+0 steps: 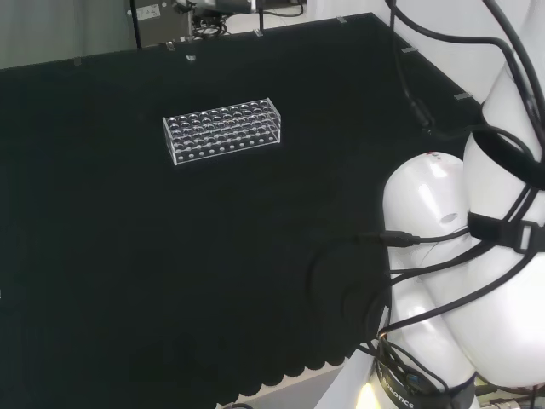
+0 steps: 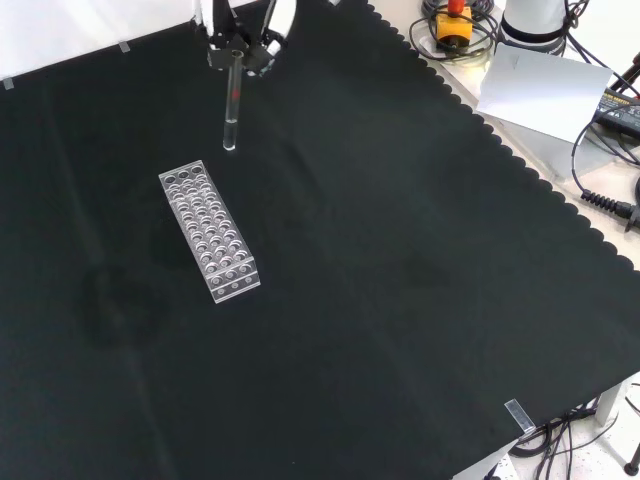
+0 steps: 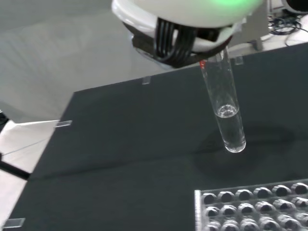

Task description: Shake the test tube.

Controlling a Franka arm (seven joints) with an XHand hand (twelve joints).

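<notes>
Front view: hand [image 2: 243, 45] grips test tube [image 2: 232, 105] hanging below.

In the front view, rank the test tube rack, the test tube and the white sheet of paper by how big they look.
1. White sheet of paper
2. Test tube rack, looks close to the paper, so that order is unsure
3. Test tube, clearly smallest

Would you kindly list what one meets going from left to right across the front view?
Clear plastic test tube rack → clear glass test tube held upright in the black and white hand → yellow device with coiled cables → white sheet of paper → black coiled cable.
</notes>
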